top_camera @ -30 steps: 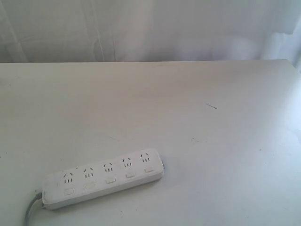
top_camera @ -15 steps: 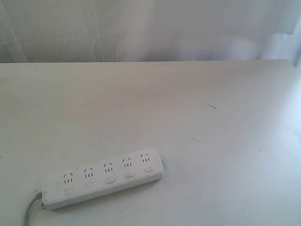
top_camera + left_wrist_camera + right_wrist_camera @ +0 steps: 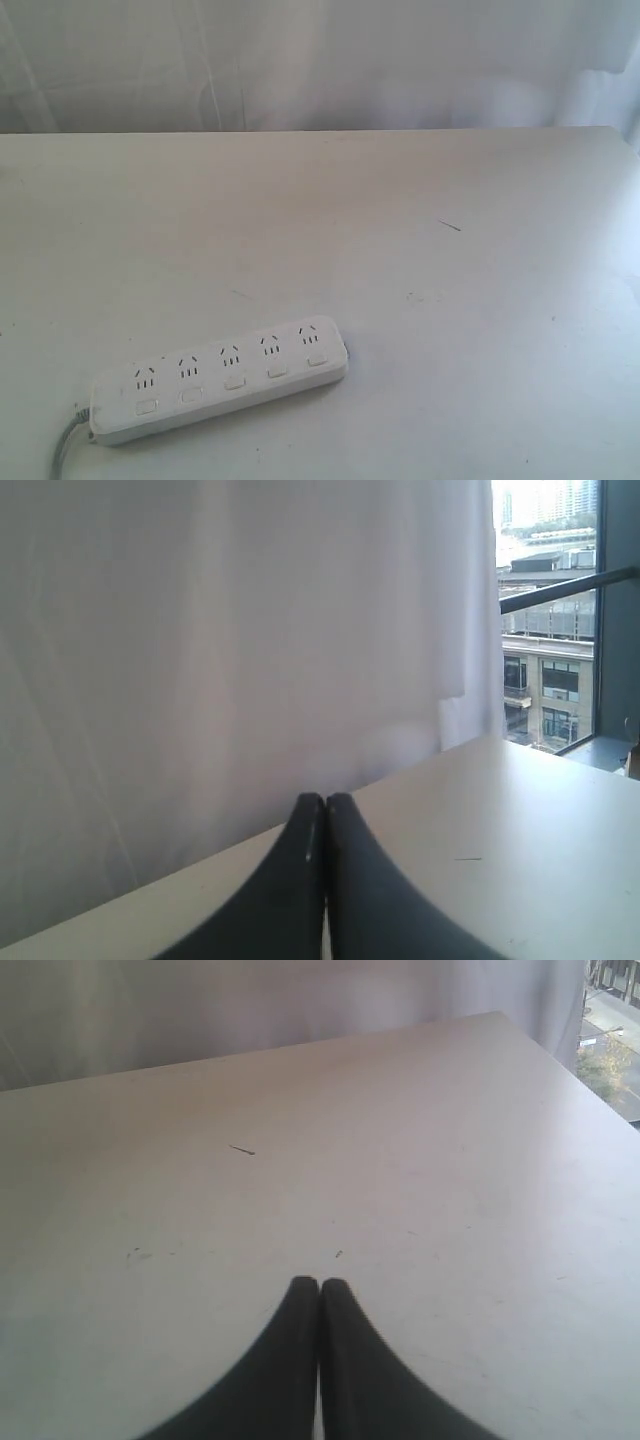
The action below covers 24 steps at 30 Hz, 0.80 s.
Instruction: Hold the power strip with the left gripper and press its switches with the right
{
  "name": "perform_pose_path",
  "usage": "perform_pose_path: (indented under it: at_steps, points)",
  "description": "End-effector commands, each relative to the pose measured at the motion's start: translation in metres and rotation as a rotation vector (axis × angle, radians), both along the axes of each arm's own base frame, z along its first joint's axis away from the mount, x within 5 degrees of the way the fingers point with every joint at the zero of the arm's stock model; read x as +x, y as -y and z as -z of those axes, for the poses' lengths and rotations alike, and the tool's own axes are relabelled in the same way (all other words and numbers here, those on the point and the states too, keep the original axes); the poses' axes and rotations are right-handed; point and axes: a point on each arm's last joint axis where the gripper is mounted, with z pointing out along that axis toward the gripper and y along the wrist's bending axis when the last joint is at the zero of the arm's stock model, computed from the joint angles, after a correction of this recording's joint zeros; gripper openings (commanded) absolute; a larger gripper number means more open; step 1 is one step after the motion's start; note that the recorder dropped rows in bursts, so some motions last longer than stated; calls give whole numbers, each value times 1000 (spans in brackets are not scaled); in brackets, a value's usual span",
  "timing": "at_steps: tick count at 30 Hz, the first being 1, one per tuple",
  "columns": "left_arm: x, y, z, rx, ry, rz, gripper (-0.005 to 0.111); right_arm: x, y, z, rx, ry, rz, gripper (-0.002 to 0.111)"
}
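The white power strip [image 3: 220,379] lies on the table near the front left of the exterior view, slanting up to the right. Its row of small white switches [image 3: 233,381] runs below the sockets, and a grey cord [image 3: 64,447] leaves its left end. Neither arm appears in the exterior view. In the left wrist view my left gripper [image 3: 325,802] is shut, black fingers pressed together with nothing between them, above the table's far edge. In the right wrist view my right gripper [image 3: 319,1286] is shut and empty over bare table. The strip shows in neither wrist view.
The pale table [image 3: 400,250] stretches back to a white curtain [image 3: 320,60]. A small dark mark [image 3: 449,225] lies right of centre. A window with buildings [image 3: 550,630] shows beyond the table's edge in the left wrist view.
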Motion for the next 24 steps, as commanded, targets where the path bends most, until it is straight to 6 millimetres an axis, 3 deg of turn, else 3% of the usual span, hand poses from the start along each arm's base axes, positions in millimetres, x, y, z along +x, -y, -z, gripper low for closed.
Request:
perform_pose_path:
  at_steps: [1, 9, 17, 24]
  points:
    - [5, -3, -1, -2, -13, -39, 0, 0, 0, 0, 0, 6, 0, 0]
    - [19, 1, 8, -1, -104, 27, 0, 0, 0, 0, 0, 6, 0, 0]
    - [22, 10, 30, -61, -244, 142, 0, 0, 0, 0, 0, 6, 0, 0]
    - [17, 18, 25, -181, -267, 266, 0, 0, 0, 0, 0, 6, 0, 0]
